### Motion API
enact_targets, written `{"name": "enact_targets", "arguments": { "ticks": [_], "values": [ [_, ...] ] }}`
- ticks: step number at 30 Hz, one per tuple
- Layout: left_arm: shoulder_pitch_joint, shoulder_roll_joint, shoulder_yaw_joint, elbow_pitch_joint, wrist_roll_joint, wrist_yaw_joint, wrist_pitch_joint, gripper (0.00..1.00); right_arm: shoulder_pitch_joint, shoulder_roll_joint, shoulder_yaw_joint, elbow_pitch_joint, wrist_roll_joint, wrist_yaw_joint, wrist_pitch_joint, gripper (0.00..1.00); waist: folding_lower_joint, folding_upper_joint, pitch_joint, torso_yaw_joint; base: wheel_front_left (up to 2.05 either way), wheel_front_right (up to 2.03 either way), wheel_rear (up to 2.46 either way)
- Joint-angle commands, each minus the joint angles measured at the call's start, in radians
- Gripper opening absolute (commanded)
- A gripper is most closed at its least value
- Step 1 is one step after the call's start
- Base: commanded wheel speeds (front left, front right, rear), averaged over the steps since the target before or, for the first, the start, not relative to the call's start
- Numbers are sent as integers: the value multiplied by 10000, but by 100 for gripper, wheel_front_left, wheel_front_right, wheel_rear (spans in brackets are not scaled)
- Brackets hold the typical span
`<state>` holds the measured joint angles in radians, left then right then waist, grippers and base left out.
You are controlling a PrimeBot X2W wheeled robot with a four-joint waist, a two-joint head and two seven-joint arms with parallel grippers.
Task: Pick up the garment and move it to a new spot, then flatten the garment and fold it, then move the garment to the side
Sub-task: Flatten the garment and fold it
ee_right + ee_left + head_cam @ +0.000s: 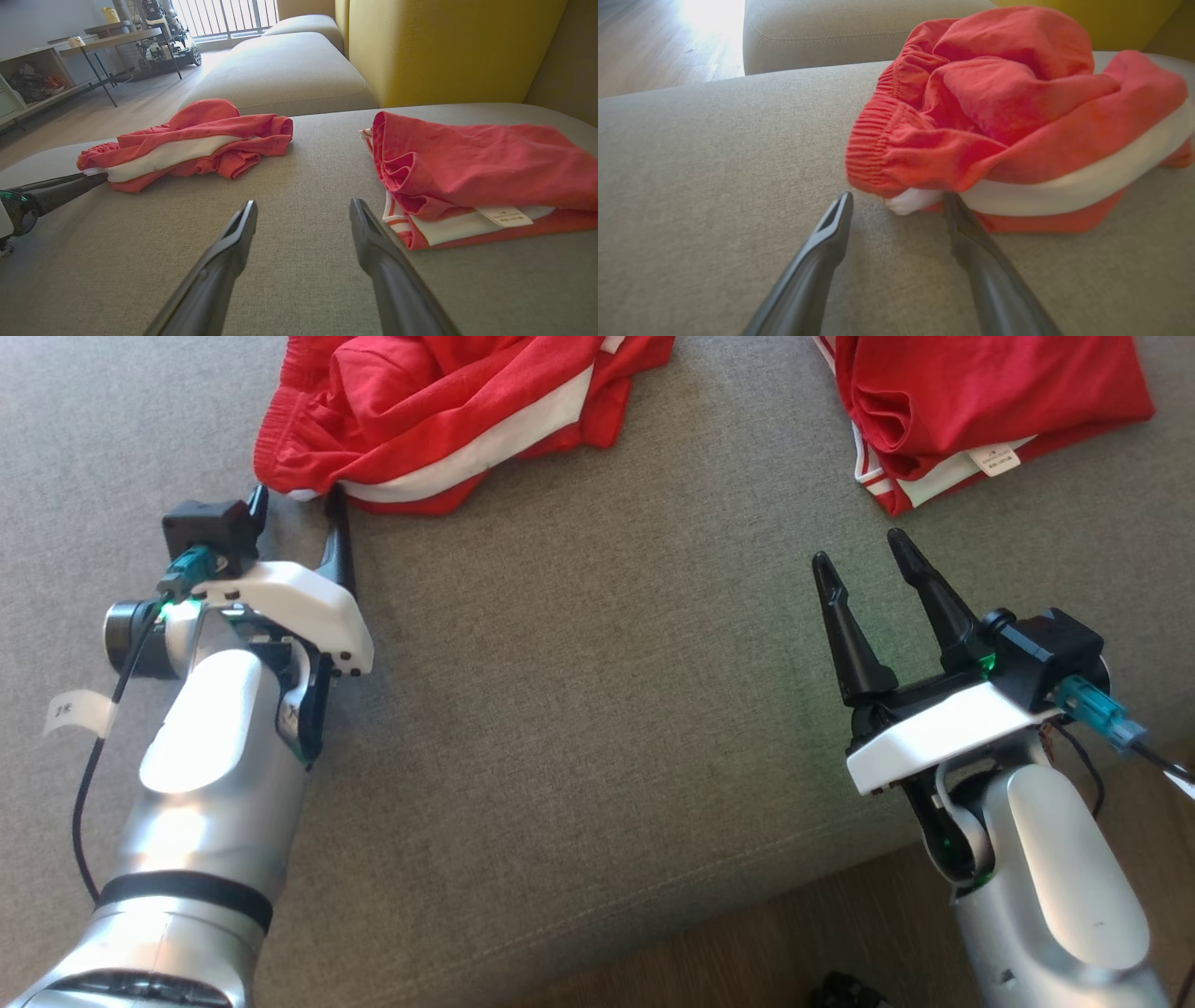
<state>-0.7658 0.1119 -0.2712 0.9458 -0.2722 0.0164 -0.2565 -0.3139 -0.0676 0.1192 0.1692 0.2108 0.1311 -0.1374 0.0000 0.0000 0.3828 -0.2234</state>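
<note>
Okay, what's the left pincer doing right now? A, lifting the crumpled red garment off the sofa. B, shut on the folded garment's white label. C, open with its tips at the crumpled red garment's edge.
C: the left pincer stands open, its tips at the striped edge of the crumpled red garment, which lies on the sofa.

The shorts [439,420], at eleven o'clock in the head view, run off its top edge. So does the folded garment [980,401] at one o'clock (the right wrist view crops it too, at three o'clock). Its label [997,458] has print too small to read. In the left wrist view, one finger [971,233] of the left gripper [896,198] has its tip hidden by the shorts' hem.
</note>
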Motion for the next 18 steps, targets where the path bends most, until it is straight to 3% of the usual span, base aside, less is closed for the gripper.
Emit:
{"name": "enact_targets", "arguments": {
  "ticks": [1, 2, 3, 4, 18],
  "values": [
    [-337, 264, 192, -163, 86, -58, -52, 100, 68, 111, 136, -285, -55, -4, -11, 100, 0, 0, 1, 2, 0, 0, 0],
    [-358, 248, 178, -155, 87, -90, -52, 100, 62, 115, 131, -276, -62, -4, -11, 100, 0, 0, -1, 7, 0, 0, 0],
    [-373, 234, 173, -190, 84, -133, -52, 36, 59, 118, 124, -267, -70, -4, -12, 100, 0, 0, -5, 18, 0, 0, 0],
    [-378, 229, 184, -247, 83, -149, -52, 0, 59, 121, 114, -256, -78, -4, -15, 100, 0, 0, -15, 36, 0, 0, 0],
    [905, 321, 506, -3321, 378, -159, -53, 0, 222, 142, -99, -43, -233, -4, 120, 100, 0, 0, -745, 942, 0, 0, 0]
  ]
}}
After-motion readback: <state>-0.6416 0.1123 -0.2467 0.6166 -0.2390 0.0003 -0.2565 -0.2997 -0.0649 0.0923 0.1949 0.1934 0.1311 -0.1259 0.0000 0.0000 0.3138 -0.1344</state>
